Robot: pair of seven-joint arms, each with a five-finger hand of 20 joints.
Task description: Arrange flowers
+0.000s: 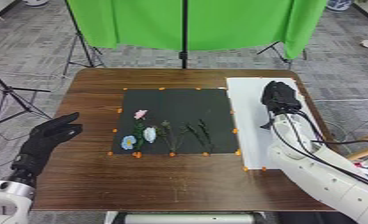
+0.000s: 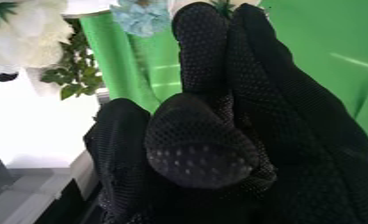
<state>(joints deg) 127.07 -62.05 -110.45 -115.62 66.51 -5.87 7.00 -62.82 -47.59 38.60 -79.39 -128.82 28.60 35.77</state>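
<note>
Left arm in from the near left corner, bent inward; left robot hand (image 1: pixel 52 134) at the left side of the brown worktop (image 1: pixel 180 185), fingers relaxed, thumb apart from them, aimed toward the mat. Right arm in from the near right corner, reaching forward and slanting inward; right robot hand (image 1: pixel 280 95) over the white sheet (image 1: pixel 249 100), fingers curled inward, well to the right of the flowers. Right wrist view: fingers bent and curled inward, thumb in front of them. Task flowers lie on the near part of the black mat (image 1: pixel 176 102), left to right: blue flower (image 1: pixel 128 142) near the left edge, pink flower (image 1: pixel 140 114) farther back, white flower (image 1: pixel 149 134), then green stems (image 1: pixel 170 136) and darker stems (image 1: pixel 199 134). Orange bits (image 1: pixel 137 155) along mat edges. Far side: green cloth (image 1: pixel 132 25), black pole (image 1: pixel 185 30). Right wrist view also has white blossoms (image 2: pixel 38 37), pale blue blossom (image 2: pixel 141 19), leaves (image 2: pixel 74 75) beyond the hand.
</note>
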